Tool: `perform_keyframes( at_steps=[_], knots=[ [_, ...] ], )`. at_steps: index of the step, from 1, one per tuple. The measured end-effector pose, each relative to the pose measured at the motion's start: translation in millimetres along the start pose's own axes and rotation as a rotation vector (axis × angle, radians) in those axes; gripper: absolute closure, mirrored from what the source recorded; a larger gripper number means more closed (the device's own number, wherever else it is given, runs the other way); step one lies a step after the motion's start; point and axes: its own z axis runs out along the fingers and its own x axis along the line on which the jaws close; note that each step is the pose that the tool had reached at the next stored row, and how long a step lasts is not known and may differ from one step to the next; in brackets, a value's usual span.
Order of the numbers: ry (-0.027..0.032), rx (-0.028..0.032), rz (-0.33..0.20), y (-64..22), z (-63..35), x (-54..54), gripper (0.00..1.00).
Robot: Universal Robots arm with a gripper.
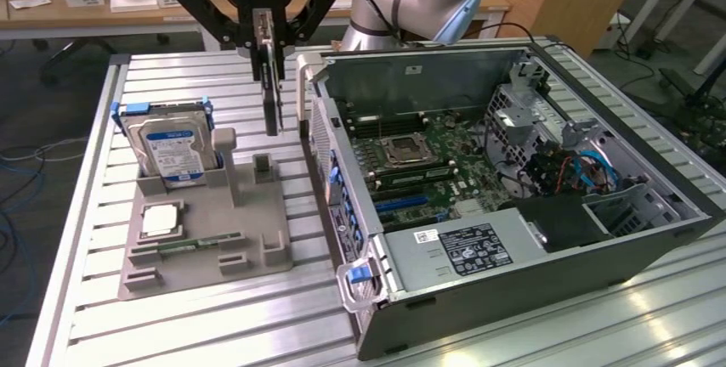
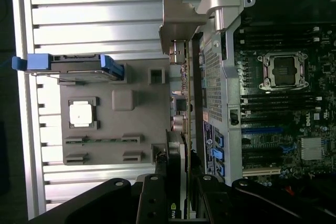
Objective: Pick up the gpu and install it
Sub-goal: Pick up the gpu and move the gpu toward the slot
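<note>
The gpu (image 1: 271,99) (image 2: 185,129) hangs upright and edge-on from the pincer (image 1: 268,40) (image 2: 181,203), whose black fingers (image 1: 297,31) are clamped on the card's upper part. In the wrist view the card's silver end bracket (image 2: 176,24) points away from the pincer. The card sits over the narrow space between the gray parts holder (image 1: 204,239) (image 2: 113,129) and the side wall of the open computer case (image 1: 511,239) (image 2: 223,93), just beside that wall. Its lower edge looks clear of the holder.

A hard drive with blue rails (image 1: 170,146) (image 2: 73,64) stands on edge at one end of the holder. A square processor chip (image 1: 159,218) (image 2: 81,114) lies flat on it, and a slim green memory stick (image 1: 199,244) (image 2: 102,140) stands on its long edge in the holder's slots.

Inside the case the motherboard shows its processor socket (image 1: 406,150) (image 2: 283,69).

Everything rests on a slatted aluminium tabletop (image 1: 204,324) (image 2: 105,14).
</note>
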Motion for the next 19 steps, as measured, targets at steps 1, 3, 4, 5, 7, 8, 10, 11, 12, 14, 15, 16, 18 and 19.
perform_keyframes(
  at_steps=[1,3,4,5,7,8,10,11,12,14,15,16,18,19],
  knots=[
    [0.0001,0.0,0.0,0.0,0.0,0.0,0.73],
    [0.0,0.0,0.0,0.0,0.0,0.0,0.73],
    [0.0001,0.0,0.0,0.0,0.0,0.0,0.73],
    [0.0,-0.0001,0.0,0.0,-0.1,0.0,0.73],
    [0.0002,0.0001,0.0,0.0,-0.8,0.0,0.73],
    [0.0002,0.0001,0.0,0.0,-1.2,0.0,0.73],
    [0.0001,0.0,0.0,0.1,-2.0,0.0,0.73],
    [0.0001,0.0001,0.0,0.1,-2.6,0.0,0.73],
    [0.0001,0.0001,0.0,0.2,-3.3,-0.1,0.73],
    [0.0001,0.0001,0.0,0.2,-4.7,-0.1,0.73],
    [0.0001,0.0,0.0,0.3,-5.3,-0.1,0.73],
    [0.0001,0.0,0.0,0.3,-5.8,-0.1,0.73],
    [0.0,-0.0001,0.0,0.3,-6.0,-0.1,0.73],
    [0.0,-0.0001,0.0,0.3,-6.0,-0.1,0.73]
  ],
)
